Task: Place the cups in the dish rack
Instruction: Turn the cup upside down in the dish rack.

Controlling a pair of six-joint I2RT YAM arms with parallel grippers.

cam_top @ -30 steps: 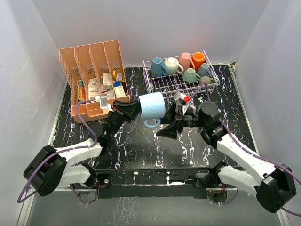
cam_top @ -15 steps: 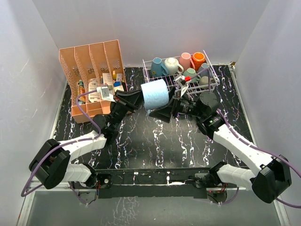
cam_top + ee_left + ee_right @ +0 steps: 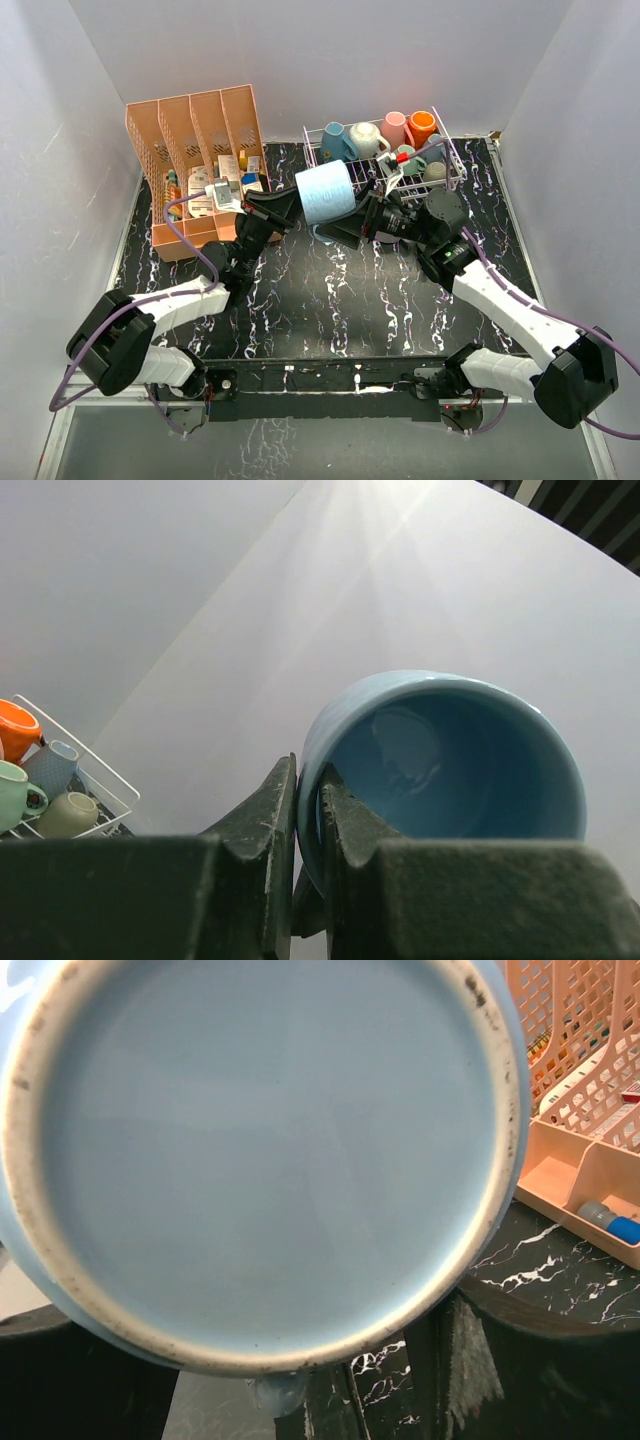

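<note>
A light blue cup hangs on its side in mid-air just left of the dish rack. My left gripper is shut on its rim; in the left wrist view the fingers pinch the wall of the light blue cup, one inside and one outside. My right gripper faces the cup's base, open, with its fingers spread on either side of it. Several cups stand in the rack: teal, cream, pink, orange.
A salmon-pink slotted organizer full of small items stands at the back left, also seen past the cup in the right wrist view. White walls enclose the black marbled table.
Both arms have carried on toward the back of the table. The right gripper rose from below the cup to sit at its base, jaws spread wider. The left grip is unchanged.
</note>
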